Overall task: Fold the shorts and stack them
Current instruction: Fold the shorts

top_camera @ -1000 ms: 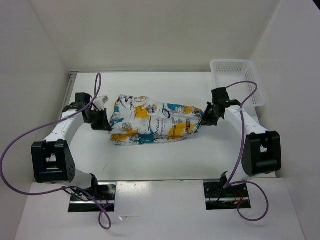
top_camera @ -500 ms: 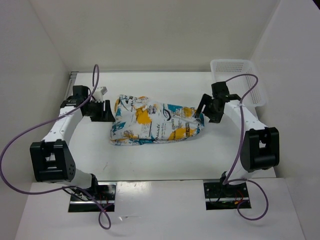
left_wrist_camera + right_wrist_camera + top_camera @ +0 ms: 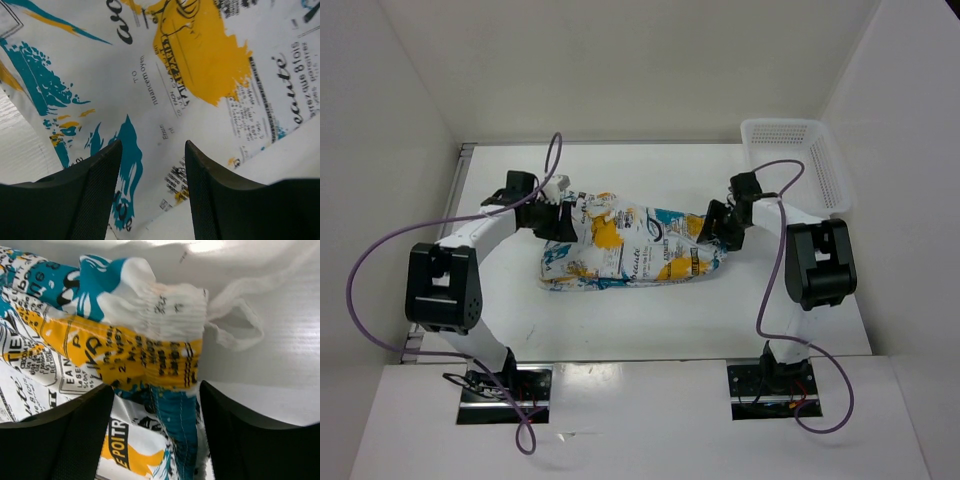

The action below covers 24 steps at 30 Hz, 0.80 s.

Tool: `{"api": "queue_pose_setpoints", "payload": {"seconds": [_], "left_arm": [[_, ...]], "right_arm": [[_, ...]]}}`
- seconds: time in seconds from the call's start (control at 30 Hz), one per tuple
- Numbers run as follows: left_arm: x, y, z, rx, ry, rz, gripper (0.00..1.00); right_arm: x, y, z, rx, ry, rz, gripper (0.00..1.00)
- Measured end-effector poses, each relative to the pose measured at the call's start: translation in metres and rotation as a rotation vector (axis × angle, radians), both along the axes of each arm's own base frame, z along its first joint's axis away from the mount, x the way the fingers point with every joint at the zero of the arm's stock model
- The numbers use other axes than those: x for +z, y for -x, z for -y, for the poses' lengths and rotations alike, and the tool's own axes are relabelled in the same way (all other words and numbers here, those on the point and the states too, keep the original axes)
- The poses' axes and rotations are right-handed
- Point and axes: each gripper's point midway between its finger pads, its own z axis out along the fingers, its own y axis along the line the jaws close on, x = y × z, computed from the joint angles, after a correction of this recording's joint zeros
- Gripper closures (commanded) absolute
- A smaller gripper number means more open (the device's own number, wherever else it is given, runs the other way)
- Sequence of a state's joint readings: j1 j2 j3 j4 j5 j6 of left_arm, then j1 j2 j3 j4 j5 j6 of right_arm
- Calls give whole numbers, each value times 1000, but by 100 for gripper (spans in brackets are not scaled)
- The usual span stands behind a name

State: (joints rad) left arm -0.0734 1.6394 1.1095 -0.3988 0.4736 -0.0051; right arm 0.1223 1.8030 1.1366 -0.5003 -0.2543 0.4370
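**Inspector:** Left gripper (image 3: 152, 150)?
**Assistant:** Jaws apart, nothing clamped. It is poised over the left end of the shorts (image 3: 635, 250).
**Inspector:** Right gripper (image 3: 155, 390)?
**Assistant:** Also spread, straddling the gathered waistband; no grip evident.
**Inspector:** Where are the shorts?
**Assistant:** Bunched lengthwise mid-table (image 3: 650, 320), between both grippers. The basket (image 3: 785, 125) stands apart at the far right corner.

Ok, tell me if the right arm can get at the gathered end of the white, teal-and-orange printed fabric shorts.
Probably yes: the right gripper is open, with its fingers on either side of the gathered end of the shorts and nothing in between.
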Motion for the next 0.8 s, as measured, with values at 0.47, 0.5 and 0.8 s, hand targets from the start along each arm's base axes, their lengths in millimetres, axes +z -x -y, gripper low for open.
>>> {"api": "queue_pose_setpoints", "payload": {"seconds": [0.47, 0.5, 0.8], "left_arm": [[-66, -5, -3, 16, -56, -68, 43], [-66, -6, -1, 13, -56, -61, 43], [-67, 13, 55, -142, -59, 18, 43]], "right_arm": [[-18, -8, -17, -36, -13, 8, 100], [-18, -9, -16, -45, -5, 8, 100], [12, 4, 27, -112, 222, 39, 100]]}}
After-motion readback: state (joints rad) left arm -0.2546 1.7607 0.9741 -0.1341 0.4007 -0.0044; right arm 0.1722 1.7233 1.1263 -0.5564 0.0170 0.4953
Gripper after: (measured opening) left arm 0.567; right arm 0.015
